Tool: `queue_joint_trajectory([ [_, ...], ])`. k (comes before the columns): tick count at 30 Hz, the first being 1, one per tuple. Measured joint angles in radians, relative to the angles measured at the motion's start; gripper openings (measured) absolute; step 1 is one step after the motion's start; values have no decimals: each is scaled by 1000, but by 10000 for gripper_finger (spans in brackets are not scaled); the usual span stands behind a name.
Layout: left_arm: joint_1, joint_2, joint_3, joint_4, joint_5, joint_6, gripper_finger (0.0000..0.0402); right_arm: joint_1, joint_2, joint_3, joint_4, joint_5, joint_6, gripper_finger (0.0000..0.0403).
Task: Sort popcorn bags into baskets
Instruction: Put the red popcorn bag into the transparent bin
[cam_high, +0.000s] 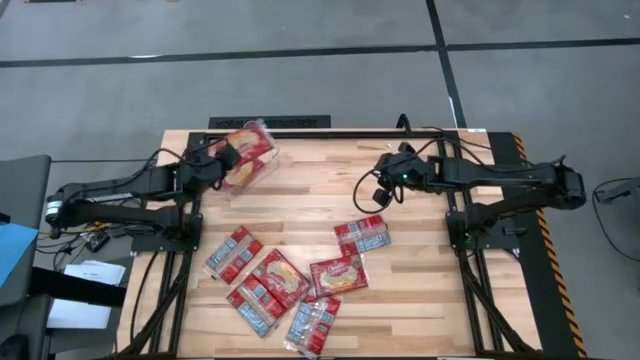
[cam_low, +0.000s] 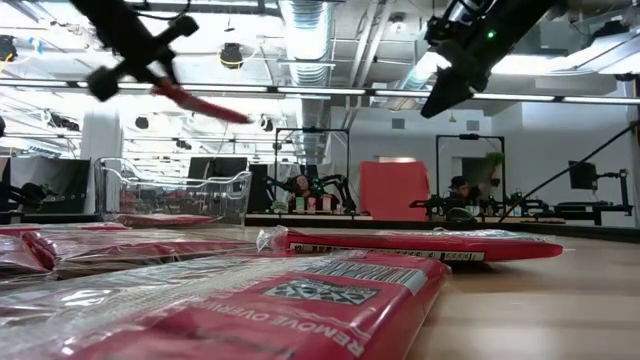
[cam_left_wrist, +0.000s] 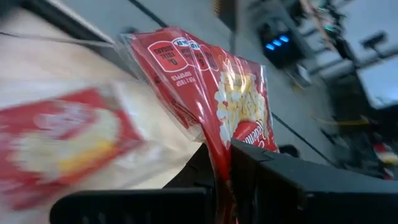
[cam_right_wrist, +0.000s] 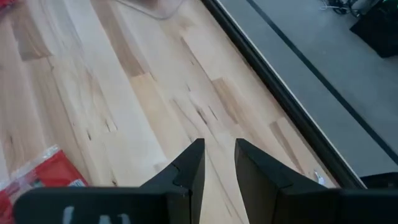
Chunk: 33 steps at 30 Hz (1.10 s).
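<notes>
My left gripper (cam_high: 222, 158) hovers over the clear bin (cam_high: 264, 182) at the table's far left and is shut on a red popcorn bag (cam_left_wrist: 211, 81) with a popcorn picture. In the low view the left gripper (cam_low: 158, 84) is high above the bin (cam_low: 215, 190). Another red packet (cam_left_wrist: 62, 137) lies below, inside the bin. Several more bags lie flat on the near middle of the table, among them one (cam_high: 233, 252), one (cam_high: 340, 275) and one (cam_high: 362, 233). My right gripper (cam_high: 383, 192) (cam_right_wrist: 219, 146) hangs above bare wood at the far right, narrowly open, holding nothing. My left gripper pinches the popcorn bag between its two fingers (cam_left_wrist: 273, 174) at one end of the packet, by the red label (cam_left_wrist: 245, 134). The bag is lifted clear above the bin. It sticks out past the fingertips, slanting slightly downward (cam_low: 200, 103).
The loose bags cluster near the table's near edge, with one (cam_low: 300, 300) lying close to the low camera. A black rail (cam_right_wrist: 280, 93) runs along the table's far edge. Bare wood (cam_high: 320, 190) lies between the two grippers.
</notes>
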Motion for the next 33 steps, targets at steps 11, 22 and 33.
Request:
queue_joint_trajectory([
  [11, 3, 70, 0, -276, 5, -257, 2, 2, 82, 0, 10, -5, 6, 113],
  [22, 92, 258, -1, -248, 82, -288, 26, 2, 93, 0, 15, -5, 8, 113],
  [33, 149, 261, -1, -86, 87, 10, 109, 2, 93, 0, 23, -15, 7, 116],
])
